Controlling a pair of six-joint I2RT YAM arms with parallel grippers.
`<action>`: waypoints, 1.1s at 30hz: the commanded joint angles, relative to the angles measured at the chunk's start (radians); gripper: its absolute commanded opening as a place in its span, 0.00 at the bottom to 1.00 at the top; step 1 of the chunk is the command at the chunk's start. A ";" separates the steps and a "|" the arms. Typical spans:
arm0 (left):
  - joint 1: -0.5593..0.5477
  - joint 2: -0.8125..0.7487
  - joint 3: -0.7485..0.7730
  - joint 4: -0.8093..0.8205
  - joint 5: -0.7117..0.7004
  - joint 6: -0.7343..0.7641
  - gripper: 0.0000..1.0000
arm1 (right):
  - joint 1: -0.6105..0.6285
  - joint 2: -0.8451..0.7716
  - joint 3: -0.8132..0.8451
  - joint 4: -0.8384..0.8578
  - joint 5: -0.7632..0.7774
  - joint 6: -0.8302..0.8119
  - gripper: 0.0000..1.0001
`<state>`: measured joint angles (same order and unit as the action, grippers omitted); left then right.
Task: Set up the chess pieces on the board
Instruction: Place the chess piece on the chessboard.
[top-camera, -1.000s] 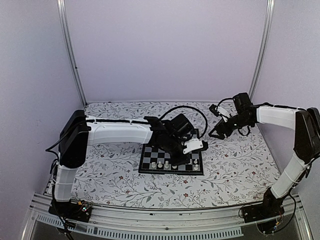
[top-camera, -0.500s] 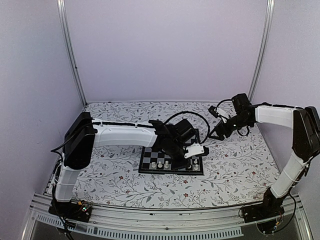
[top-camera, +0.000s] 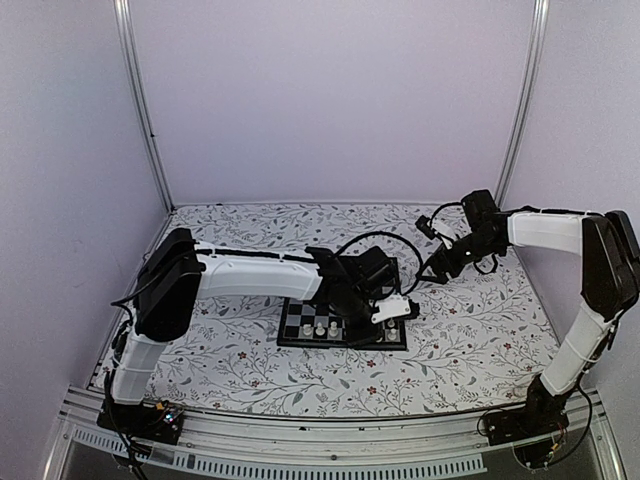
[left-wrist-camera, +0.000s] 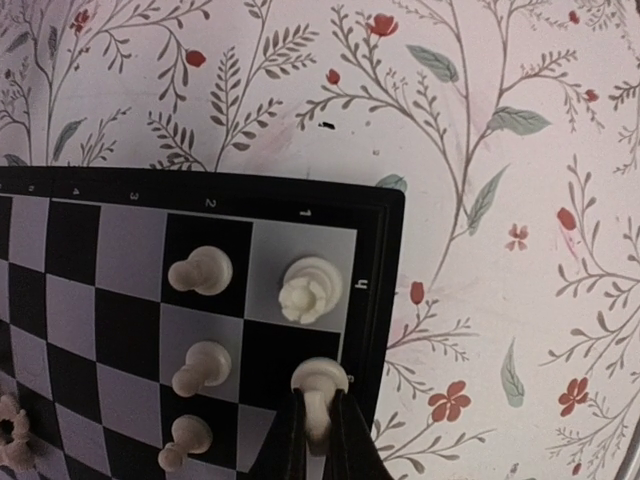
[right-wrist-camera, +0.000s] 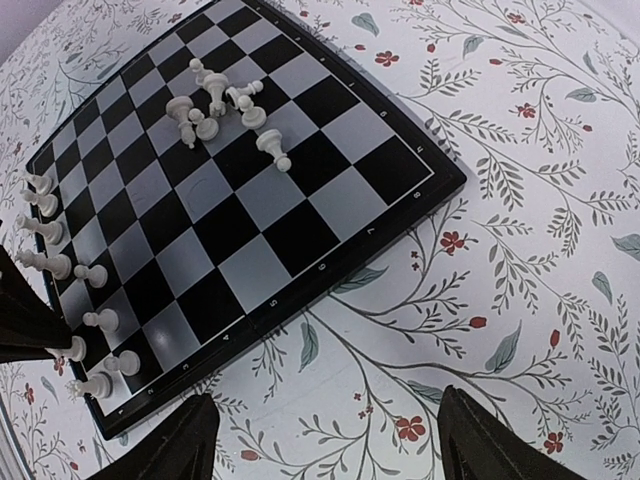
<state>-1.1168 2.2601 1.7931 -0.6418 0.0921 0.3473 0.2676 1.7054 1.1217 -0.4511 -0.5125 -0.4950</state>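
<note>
The left tool (left-wrist-camera: 318, 430) is pinched shut on a knight (left-wrist-camera: 320, 378). Its two dark fingers (left-wrist-camera: 350, 450) press the knight's long, narrow head from either side. The knight sits upright over a black square in the outermost file of the board (left-wrist-camera: 100, 250), against the thin black border. Whether its base touches the square cannot be told, because the fingers hide it.

On the corner square just beyond stands a taller crowned piece (left-wrist-camera: 310, 290). One file inward, three pawns (left-wrist-camera: 200, 270) stand in a line, apart from the tool.

The board lies flat on the floral desk (left-wrist-camera: 500, 150), near the middle, with the left arm stretched low across it.

The right tool (right-wrist-camera: 325, 400) hangs over bare desk off the board's far right corner, its jaws spread wide with nothing between them. From its camera a loose cluster of pieces (right-wrist-camera: 215, 105), some tipped over, lies on the squares at the board's other end. A row of standing pieces (right-wrist-camera: 45, 235) lines the edge by the left tool.
</note>
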 joint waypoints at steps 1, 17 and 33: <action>-0.016 0.012 0.031 -0.009 -0.030 -0.010 0.08 | -0.001 0.018 0.032 -0.017 -0.028 -0.011 0.79; -0.018 0.017 0.045 -0.010 -0.064 -0.033 0.22 | 0.000 0.032 0.037 -0.030 -0.040 -0.013 0.80; -0.018 -0.321 -0.025 0.081 -0.173 -0.021 0.32 | 0.000 -0.094 0.167 -0.037 0.122 -0.013 0.81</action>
<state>-1.1213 2.1487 1.8027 -0.6621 0.0086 0.3149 0.2680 1.7088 1.2049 -0.5098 -0.4973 -0.4980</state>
